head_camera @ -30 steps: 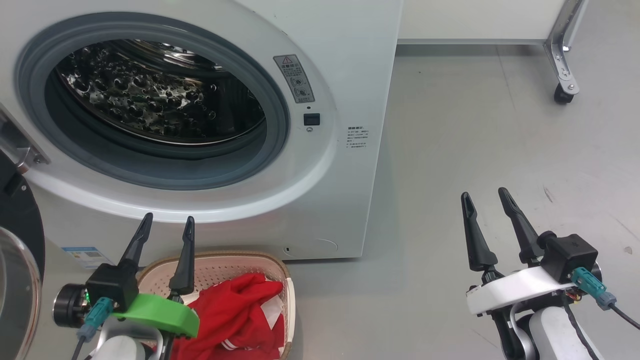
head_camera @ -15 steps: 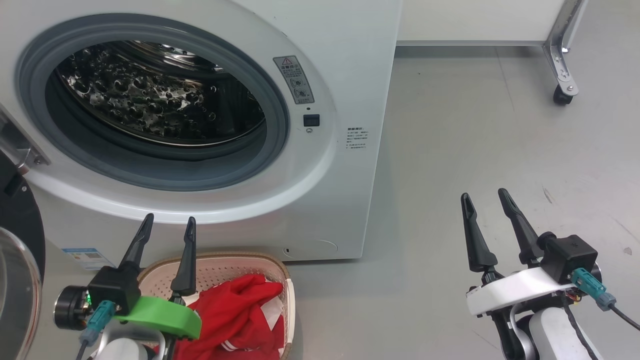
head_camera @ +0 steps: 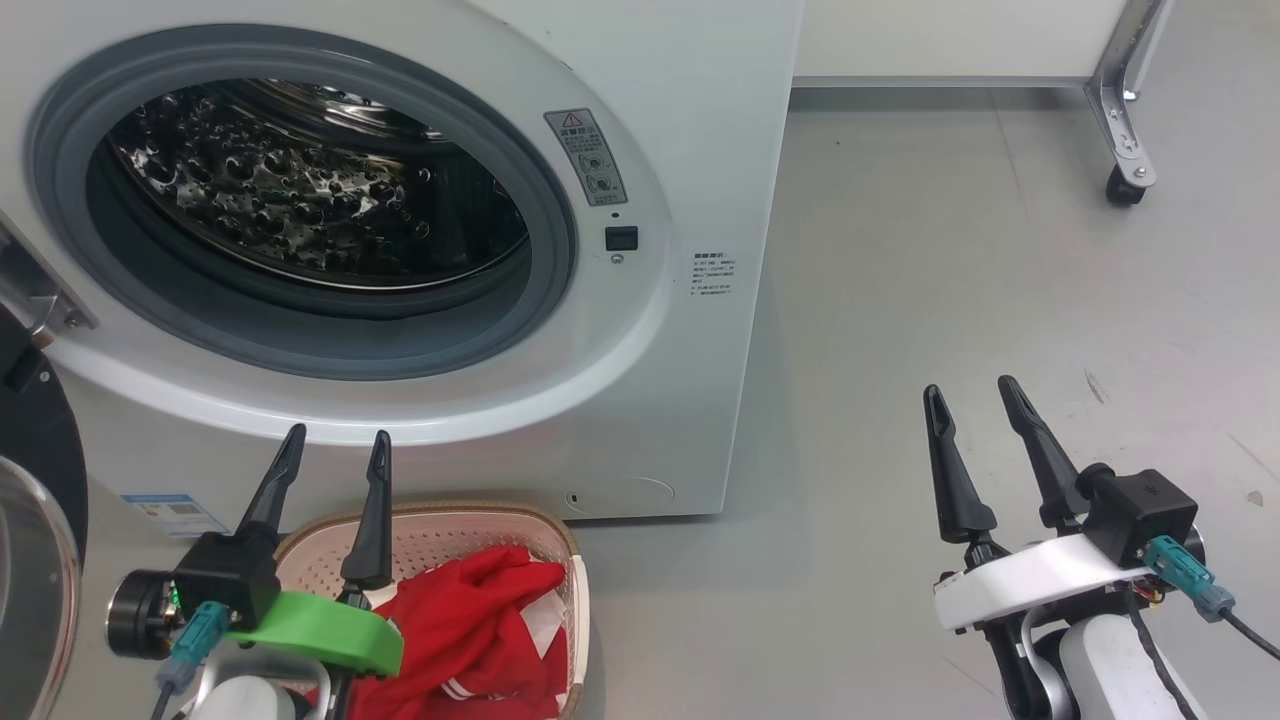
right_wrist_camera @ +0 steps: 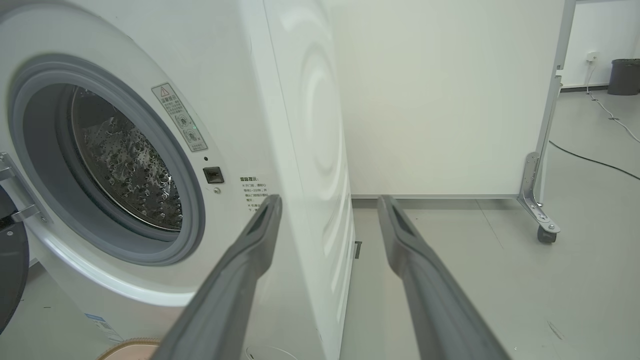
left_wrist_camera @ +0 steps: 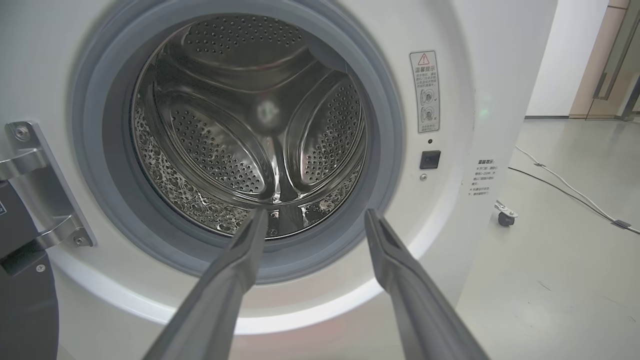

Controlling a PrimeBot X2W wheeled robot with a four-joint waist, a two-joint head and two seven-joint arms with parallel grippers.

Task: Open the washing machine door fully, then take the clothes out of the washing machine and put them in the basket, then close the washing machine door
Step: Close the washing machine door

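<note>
nothing's moved this second — left gripper (head_camera: 338,434) and right gripper (head_camera: 969,388) wide, empty; clothes (head_camera: 470,620) in the basket (head_camera: 545,520), so you close the washing machine door (head_camera: 45,450) next.

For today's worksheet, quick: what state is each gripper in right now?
Left gripper: open, holding nothing.
Right gripper: open, holding nothing.

Not much legible here tbh. The washing machine (head_camera: 700,150) front has a grey warning sticker (left_wrist_camera: 424,91) right of the opening: a red triangle sign, a Chinese heading that looks like 温馨提示, and two round pictograms. The small text block (head_camera: 714,275) further right and the blue sticker (head_camera: 172,513) at bottom left are too tiny to read.
</note>
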